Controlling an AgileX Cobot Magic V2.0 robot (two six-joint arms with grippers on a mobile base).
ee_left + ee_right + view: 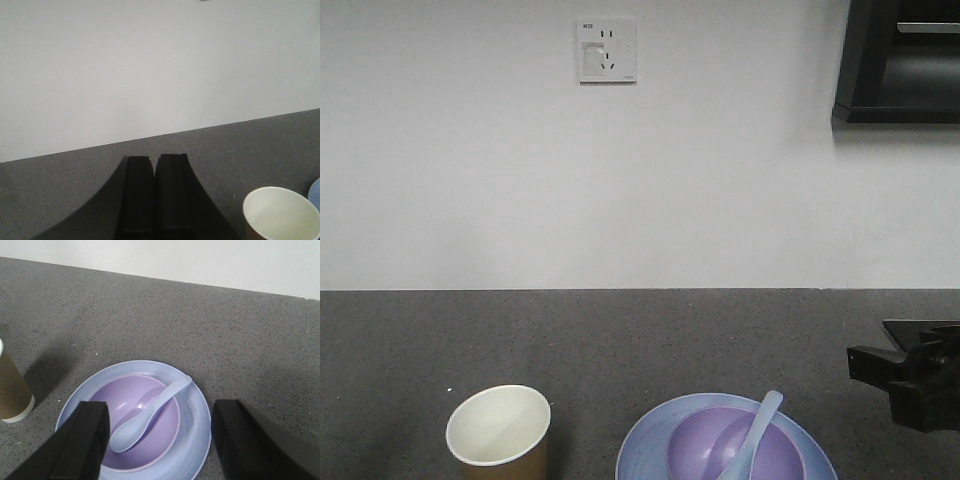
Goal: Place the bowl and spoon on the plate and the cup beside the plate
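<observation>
The pale blue plate point(650, 440) point(197, 425) lies on the dark counter near the front edge. On it sits the lavender bowl point(775, 455) point(125, 397). The pale blue spoon point(755, 430) point(150, 412) rests in the bowl, its handle leaning over the rim. The brown paper cup point(498, 430) point(282, 215) point(11, 385) stands upright left of the plate, a gap between them. My right gripper point(160, 430) hangs open to the right of the plate with nothing between its fingers; its black body point(910, 380) shows at the right. My left gripper point(155, 165) is shut and empty, left of the cup.
The dark speckled counter point(640, 330) runs back to a white wall with a socket point(607, 50). A black cabinet point(900, 60) hangs at the upper right.
</observation>
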